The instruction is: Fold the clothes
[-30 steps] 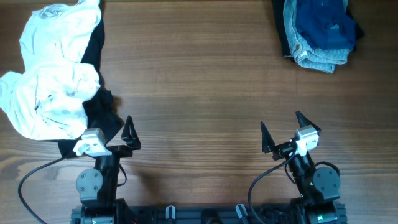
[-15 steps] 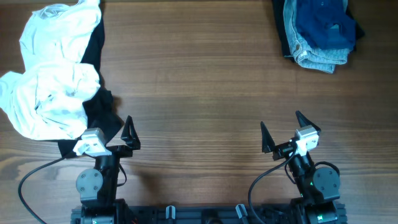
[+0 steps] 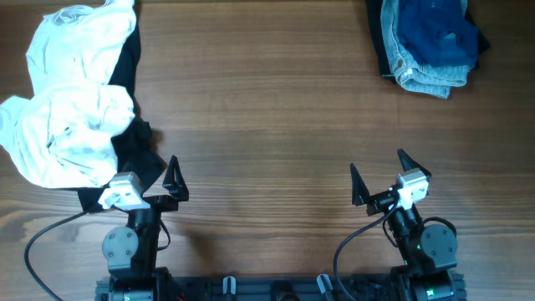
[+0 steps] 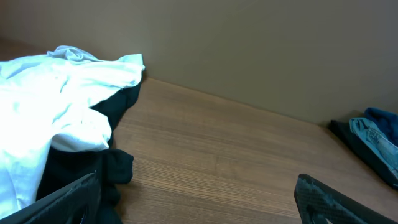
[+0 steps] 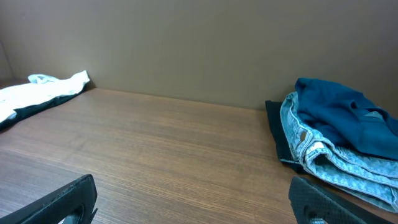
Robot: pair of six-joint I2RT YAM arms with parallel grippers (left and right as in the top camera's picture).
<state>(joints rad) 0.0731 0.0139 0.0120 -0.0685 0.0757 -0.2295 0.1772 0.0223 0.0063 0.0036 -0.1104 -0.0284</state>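
Two robot arms sit at the near edge of a wooden table [image 3: 267, 125], the left gripper [image 3: 146, 180] and the right gripper [image 3: 383, 176] both with jaws spread wide and holding nothing. The clothes to be folded lie heaped along the table's left side: a crumpled white T-shirt [image 3: 71, 109] piled on a black garment [image 3: 134, 155], whose dark edge shows along the shirt's right side and reaches down to just beside the left gripper. Light-blue jeans [image 3: 422, 77] and a navy garment [image 3: 435, 29] sit stacked at the far right corner, well apart from the heap. Folding has not yet begun. The T-shirt looks thin, light and limp, likely to sag and drag rather than keep any shape. Pinching a hem or shoulder edge with each gripper and drawing it to the bare middle of the table seems the surest start. Grabbing the bunched middle risks lifting both garments together.
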